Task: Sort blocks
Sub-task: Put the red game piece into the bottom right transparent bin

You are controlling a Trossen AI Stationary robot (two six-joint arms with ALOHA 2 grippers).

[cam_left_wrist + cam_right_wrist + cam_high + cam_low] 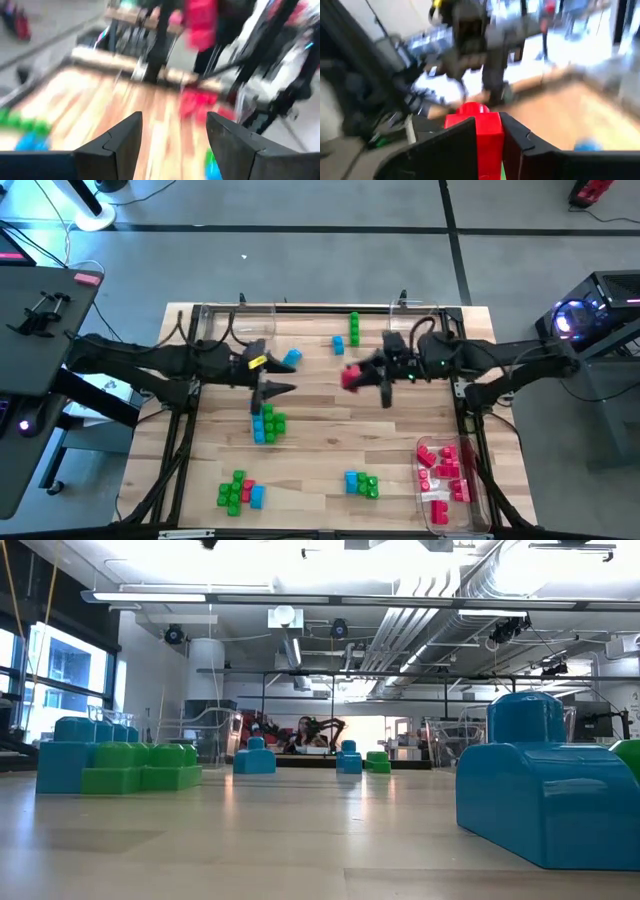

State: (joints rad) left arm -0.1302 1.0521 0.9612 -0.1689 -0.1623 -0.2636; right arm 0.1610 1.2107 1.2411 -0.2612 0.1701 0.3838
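My right gripper [352, 377] hangs over the middle of the table, shut on a red block [479, 131]. My left gripper [272, 392] faces it from the left, open, with nothing between its fingers [125, 142]; a blue block [291, 358] lies just beyond it. Groups of green and blue blocks [268, 423] rest on the wooden table, with more near the front edge [238, 492] [362, 483] and at the back [352, 330]. Several red blocks lie in a clear tray [470, 515] at the front right. My right gripper pinches the red block's two side faces [470, 131] between its two fingers. The fingers come nearly level from the table's right. The block sits upright with its stud [472, 107] on top, lifted clear of the table.
Two clear trays [235, 325] [420, 320] stand along the far edge. In the low view a large blue block [545, 790] sits close on the right and a blue and green group [110, 765] on the left. Bare wood lies between the two front groups.
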